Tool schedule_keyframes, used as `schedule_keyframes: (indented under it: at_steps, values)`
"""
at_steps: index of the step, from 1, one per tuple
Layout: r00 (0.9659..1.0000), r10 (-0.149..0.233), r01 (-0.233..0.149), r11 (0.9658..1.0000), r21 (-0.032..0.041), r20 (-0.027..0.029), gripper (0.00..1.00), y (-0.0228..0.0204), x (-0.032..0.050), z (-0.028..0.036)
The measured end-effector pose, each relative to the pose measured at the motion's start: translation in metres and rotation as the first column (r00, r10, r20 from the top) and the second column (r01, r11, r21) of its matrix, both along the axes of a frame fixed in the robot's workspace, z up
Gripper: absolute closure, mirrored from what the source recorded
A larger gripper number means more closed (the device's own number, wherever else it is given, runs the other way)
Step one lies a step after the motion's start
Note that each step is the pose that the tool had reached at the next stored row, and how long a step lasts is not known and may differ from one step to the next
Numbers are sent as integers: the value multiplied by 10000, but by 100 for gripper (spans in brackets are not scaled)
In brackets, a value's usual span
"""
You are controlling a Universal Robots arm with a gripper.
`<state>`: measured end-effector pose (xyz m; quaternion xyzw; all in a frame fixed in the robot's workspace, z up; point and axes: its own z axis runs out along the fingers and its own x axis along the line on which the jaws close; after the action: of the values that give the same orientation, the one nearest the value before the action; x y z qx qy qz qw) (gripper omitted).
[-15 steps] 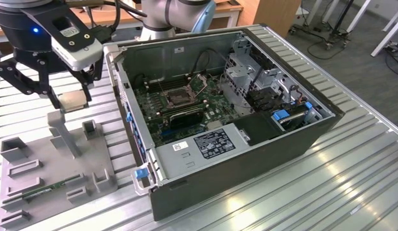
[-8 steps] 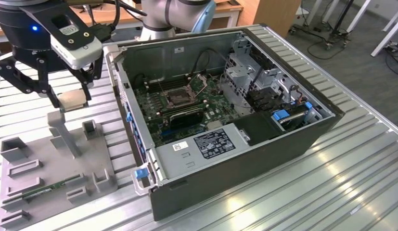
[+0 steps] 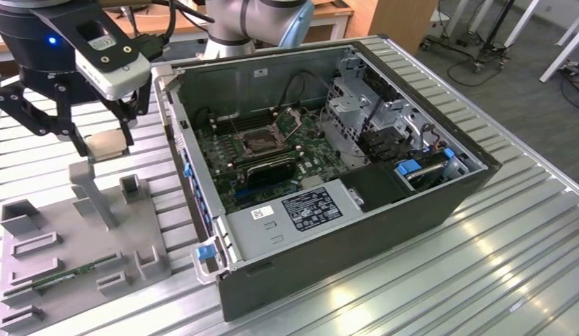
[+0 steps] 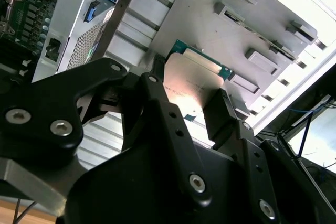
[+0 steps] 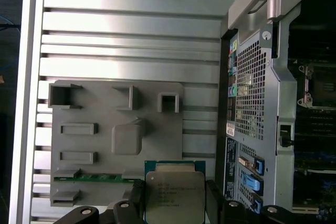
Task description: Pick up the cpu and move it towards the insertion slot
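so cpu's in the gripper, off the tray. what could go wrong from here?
1. The gripper holds the cpu by two opposite edges only; a jolt could tilt or drop it.
2. In the exterior view the insertion slot sits deep inside the computer case, past the case wall; the wide gripper linkage might clip that wall.
3. Cables hang near the slot and might snag.

My fingers (image 5: pixel 137 203) cover the cpu (image 5: pixel 173 195) sides; its lower edge is cut off in the first wrist view. Slot (image 3: pixel 258 143) pins too small to tell. Tray (image 3: pixel 46 280) corner cut off.
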<state>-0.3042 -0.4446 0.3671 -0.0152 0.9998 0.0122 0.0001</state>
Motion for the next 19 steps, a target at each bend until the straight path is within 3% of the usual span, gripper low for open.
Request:
schedule_keyframes:
  at_steps: [19]
  values:
    - [10000, -2, 2, 10000, 1, 1, 45, 0, 301, -1]
